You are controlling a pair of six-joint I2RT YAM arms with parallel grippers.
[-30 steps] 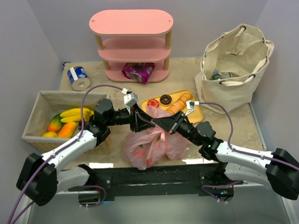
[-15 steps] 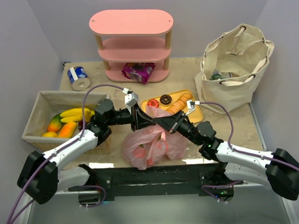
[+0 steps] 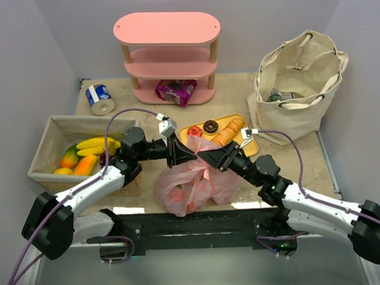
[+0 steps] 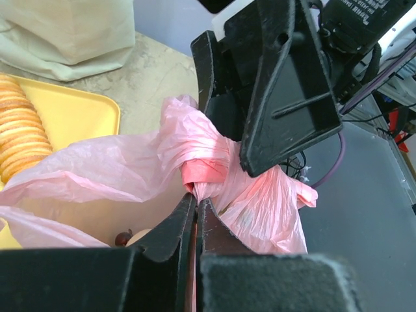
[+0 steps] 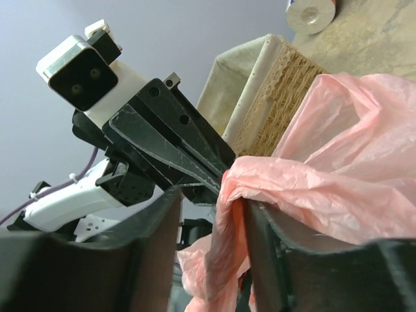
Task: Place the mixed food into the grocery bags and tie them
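The pink plastic bag point(image 3: 185, 180) sits at the table's near edge, its handles twisted into a knot point(image 4: 205, 166). My left gripper point(image 3: 189, 156) point(image 4: 195, 198) is shut on a strip of pink plastic just below that knot. Facing it, my right gripper point(image 3: 204, 158) point(image 5: 208, 195) stands open, with a fold of the bag point(image 5: 338, 169) draped over its right finger. A pale round fruit point(image 4: 140, 237) shows inside the bag. The beige canvas bag point(image 3: 298, 81) stands open at the back right with something inside.
A woven basket point(image 3: 45, 139) with bananas and mangoes is at the left. A yellow tray point(image 3: 230, 123) of crackers and doughnuts lies just behind the grippers. A pink shelf point(image 3: 166, 30) holds a purple packet point(image 3: 175, 89). A can point(image 3: 100, 99) lies at the back left.
My left gripper has closed onto the pink bag's plastic. My right gripper has opened and let go of the bag, and its arm has shifted slightly right.
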